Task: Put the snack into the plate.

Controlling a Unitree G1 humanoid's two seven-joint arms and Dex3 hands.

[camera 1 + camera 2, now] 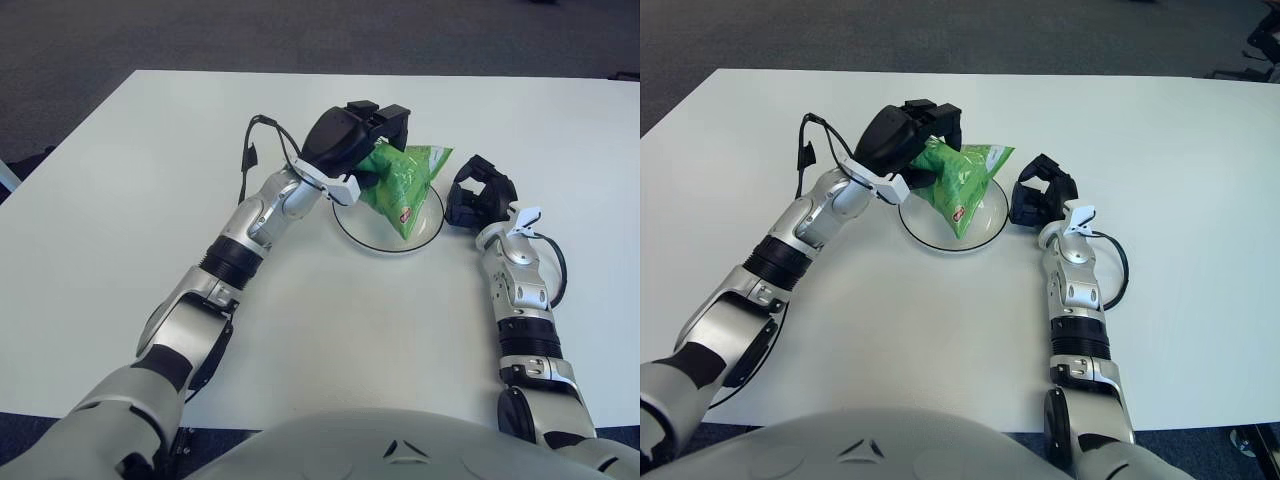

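Item: crinkled green foil snack bag, gripped by our left hand over the round white black-rimmed plate (right hand curled, empty, beside it). We judged lowering before release best.

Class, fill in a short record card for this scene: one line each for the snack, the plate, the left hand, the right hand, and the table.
snack: green bag, held over the plate, tilted
plate: white, dark-rimmed, on the table
left hand: grips the bag's left end, above the plate's left edge
right hand: idle, just right of the plate, fingers curled, holding nothing
table: white
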